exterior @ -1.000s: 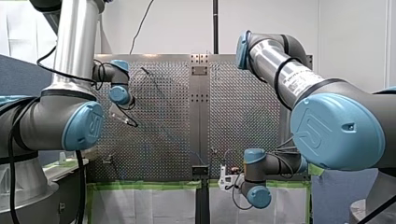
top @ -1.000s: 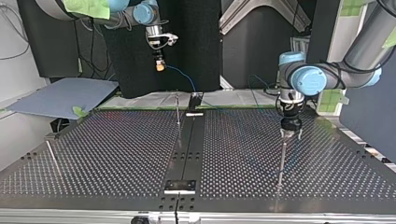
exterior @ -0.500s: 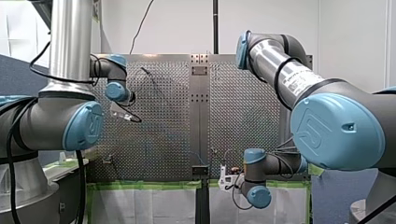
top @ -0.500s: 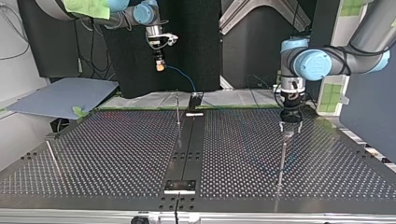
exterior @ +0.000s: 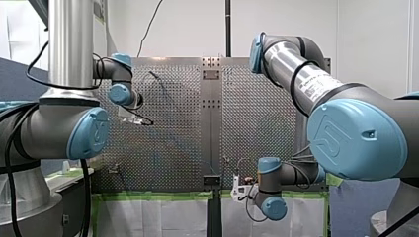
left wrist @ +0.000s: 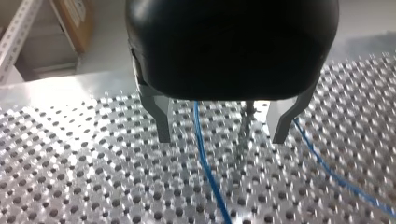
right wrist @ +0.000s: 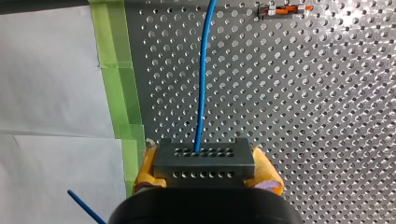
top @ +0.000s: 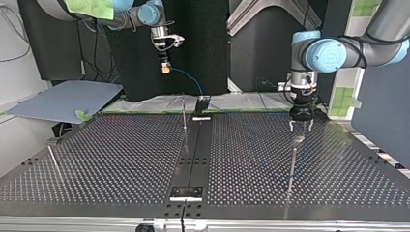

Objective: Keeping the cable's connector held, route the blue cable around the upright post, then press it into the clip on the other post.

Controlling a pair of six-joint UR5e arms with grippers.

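The blue cable (left wrist: 205,163) ran beside the post (left wrist: 244,123), between my left fingers (left wrist: 161,116), which were spread open above the worktop (left wrist: 70,163). My right fingers (right wrist: 148,163) clamped its connector (right wrist: 204,161). Best, I judged: gentle tension, no snagging the cable.
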